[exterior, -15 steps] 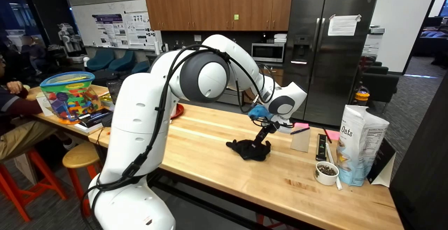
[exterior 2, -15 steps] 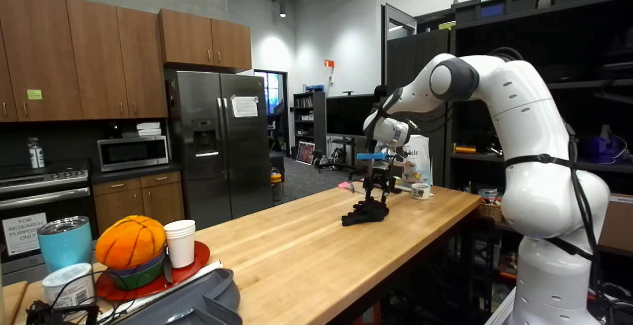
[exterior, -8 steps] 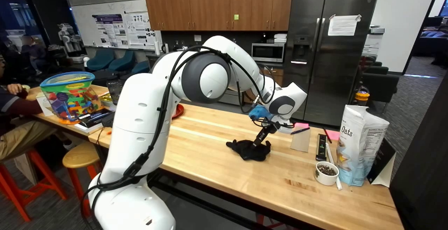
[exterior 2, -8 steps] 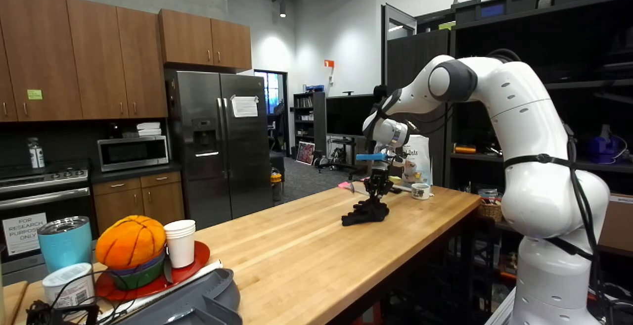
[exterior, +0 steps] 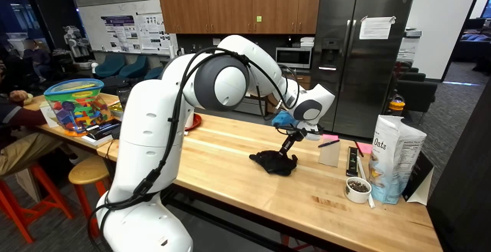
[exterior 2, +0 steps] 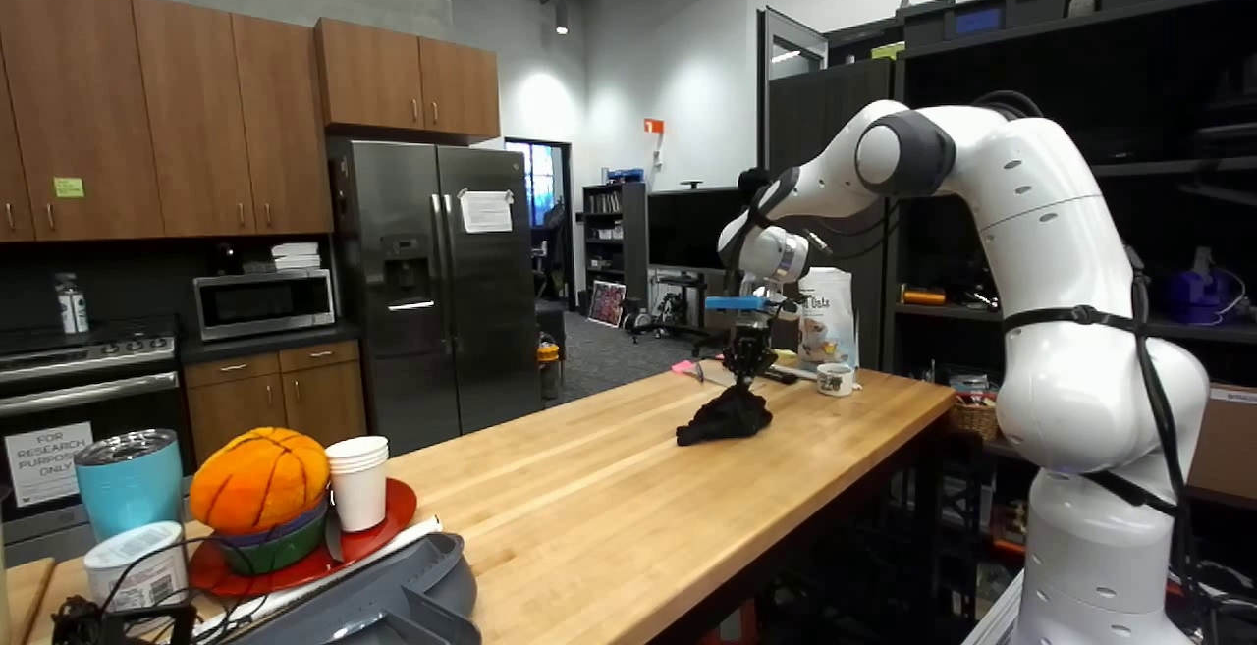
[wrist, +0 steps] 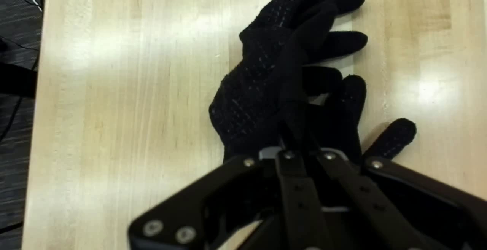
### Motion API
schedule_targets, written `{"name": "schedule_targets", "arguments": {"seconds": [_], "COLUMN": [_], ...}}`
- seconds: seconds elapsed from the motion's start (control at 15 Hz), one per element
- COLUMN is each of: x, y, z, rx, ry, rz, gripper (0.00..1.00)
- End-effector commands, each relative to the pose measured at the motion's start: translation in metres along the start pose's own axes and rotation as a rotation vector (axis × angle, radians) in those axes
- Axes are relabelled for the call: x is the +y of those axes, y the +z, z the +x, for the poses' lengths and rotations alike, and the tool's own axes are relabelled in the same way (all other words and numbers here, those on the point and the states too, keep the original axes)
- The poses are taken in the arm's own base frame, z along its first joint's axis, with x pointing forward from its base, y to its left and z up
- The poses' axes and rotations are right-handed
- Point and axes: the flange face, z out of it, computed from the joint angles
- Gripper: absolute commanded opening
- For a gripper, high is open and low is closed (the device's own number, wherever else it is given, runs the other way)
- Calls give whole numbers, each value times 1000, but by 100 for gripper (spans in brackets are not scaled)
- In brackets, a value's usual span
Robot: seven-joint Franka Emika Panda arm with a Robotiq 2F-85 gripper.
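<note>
A crumpled black glove (exterior: pixel 273 163) lies on the wooden table, its fabric drawn up to a peak under the gripper (exterior: pixel 283 153). In the wrist view the glove (wrist: pixel 247 90) spreads several fingers to the right; whether there is one glove or a pair I cannot tell. My gripper (wrist: pixel 298 128) is shut on the dark cloth, pinching it from above, with the tips hard to separate from the fabric. In an exterior view the gripper (exterior 2: pixel 743 382) stands almost upright over the glove (exterior 2: pixel 725 417), whose lower part still rests on the wood.
An oats bag (exterior: pixel 395 160), a small white bowl (exterior: pixel 357 194) and a black level-like bar (exterior: pixel 352 162) stand near one table end. Toward the opposite end are a red plate (exterior 2: pixel 393 517), stacked cups (exterior 2: pixel 358 488), an orange plush ball (exterior 2: pixel 260 478) and a grey tray (exterior 2: pixel 373 596).
The gripper's jaws have gone from open around the glove to shut on it. The arm has risen slightly, and the glove's middle has been pulled up into a peak.
</note>
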Motion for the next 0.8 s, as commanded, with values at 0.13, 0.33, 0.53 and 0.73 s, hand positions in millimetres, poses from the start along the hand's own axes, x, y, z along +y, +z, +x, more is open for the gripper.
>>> {"name": "schedule_targets", "arguments": {"seconds": [0.13, 0.33, 0.53, 0.73], "x": [33, 51, 64, 76], "y": [-72, -110, -139, -163], "z": [-60, -100, -129, -141], "rx": [150, 258, 374, 519], "ry": [-30, -30, 22, 134], "rz": [132, 196, 239, 269], "gripper": [1, 1, 1, 1]}}
